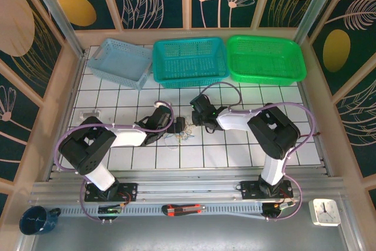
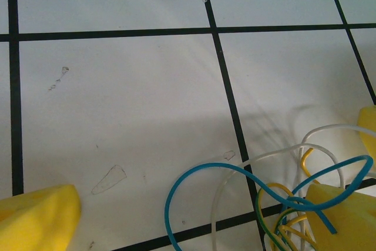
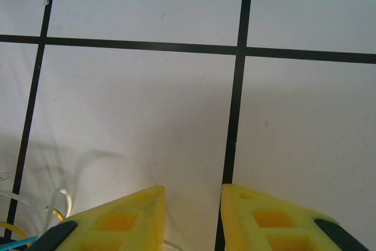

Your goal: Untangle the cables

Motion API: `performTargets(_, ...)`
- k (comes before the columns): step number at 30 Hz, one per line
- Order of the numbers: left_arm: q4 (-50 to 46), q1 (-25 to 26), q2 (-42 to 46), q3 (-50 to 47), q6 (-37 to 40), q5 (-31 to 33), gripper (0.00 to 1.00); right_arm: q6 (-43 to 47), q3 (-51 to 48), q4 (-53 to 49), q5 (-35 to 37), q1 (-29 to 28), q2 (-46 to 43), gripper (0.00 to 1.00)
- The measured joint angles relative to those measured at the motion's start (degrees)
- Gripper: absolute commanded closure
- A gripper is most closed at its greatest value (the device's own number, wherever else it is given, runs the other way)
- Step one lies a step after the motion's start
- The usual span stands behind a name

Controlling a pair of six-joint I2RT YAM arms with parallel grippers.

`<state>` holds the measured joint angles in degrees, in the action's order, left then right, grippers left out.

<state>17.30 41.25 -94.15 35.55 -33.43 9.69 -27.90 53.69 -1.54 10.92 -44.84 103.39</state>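
The cables (image 1: 180, 136) lie as a small tangle on the white tiled table between the two arms. In the left wrist view a blue loop (image 2: 235, 171), a whitish wire (image 2: 276, 154) and yellow strands (image 2: 288, 216) cross the tile by the right yellow finger (image 2: 346, 216). My left gripper (image 2: 194, 221) is wide open over the tangle, touching nothing that I can make out. My right gripper (image 3: 192, 204) hovers just right of the tangle with a gap between its yellow fingers. Wire ends (image 3: 56, 207) show at its lower left, and a whitish wire runs under the gap.
Three baskets stand along the back: light blue (image 1: 120, 60), teal (image 1: 189, 60) and green (image 1: 265, 58). A small white part (image 1: 89, 113) lies at the left. On the near ledge are a mug (image 1: 36, 220), a red-black tool (image 1: 183, 208) and a clock (image 1: 325, 211).
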Motion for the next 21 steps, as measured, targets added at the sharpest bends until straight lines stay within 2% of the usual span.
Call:
performTargets(12,0.04,0.0,0.0,0.0,-0.02,0.0,0.01,-1.33,-2.58,-0.24,-0.52,0.07,-7.37,0.69)
performTargets(21,0.04,0.0,0.0,0.0,-0.02,0.0,0.01,-2.64,-4.74,0.13,-2.16,0.04,-7.45,0.64)
